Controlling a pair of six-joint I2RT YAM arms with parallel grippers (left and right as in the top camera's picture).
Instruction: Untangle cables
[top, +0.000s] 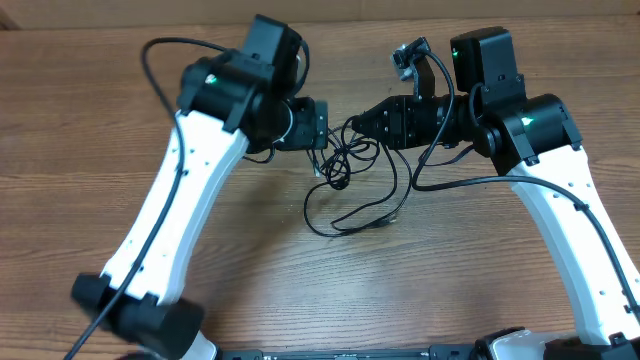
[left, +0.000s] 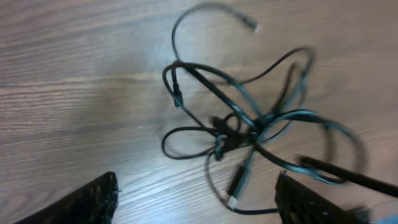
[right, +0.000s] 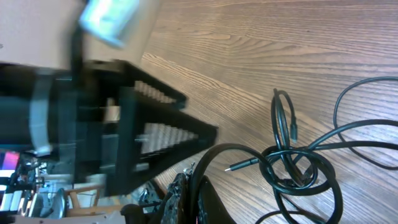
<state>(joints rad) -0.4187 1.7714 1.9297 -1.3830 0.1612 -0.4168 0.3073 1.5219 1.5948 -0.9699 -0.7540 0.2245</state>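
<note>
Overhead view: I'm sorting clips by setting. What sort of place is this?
Probably a robotics lab or test bench: white robot arms at a wood-grain table, a tangle of thin black cables between them, and cluttered equipment past the table's edge in the right wrist view.

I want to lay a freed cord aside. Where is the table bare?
The table is bare at its near edge, between the left arm and right arm, in front of the cables. Its far left corner is bare too. The middle, around the cables, is crowded.
</note>
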